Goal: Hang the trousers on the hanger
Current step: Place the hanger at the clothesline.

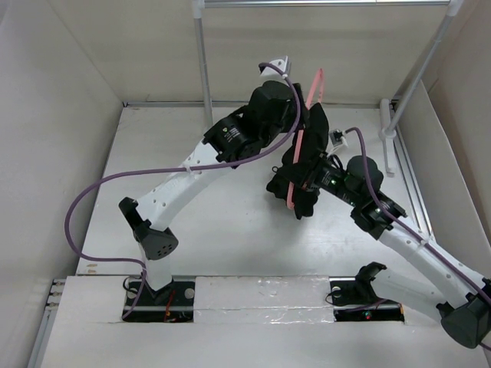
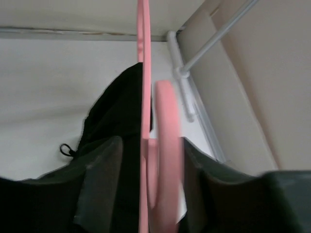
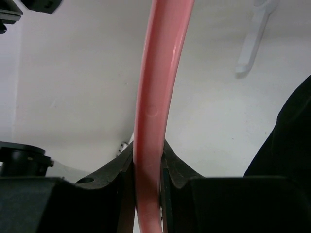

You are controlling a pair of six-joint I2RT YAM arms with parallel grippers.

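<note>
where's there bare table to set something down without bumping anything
Widest bare table lies in front, between the left arm and right arm. A smaller patch sits between the left arm and the left wall, crossed by a purple cable. Crowded at centre back around the trousers and hanger.

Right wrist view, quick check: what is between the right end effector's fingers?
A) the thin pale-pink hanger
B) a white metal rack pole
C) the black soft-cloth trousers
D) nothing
A: the thin pale-pink hanger runs down between the fingers of the right end effector, and both fingers touch it.
</note>
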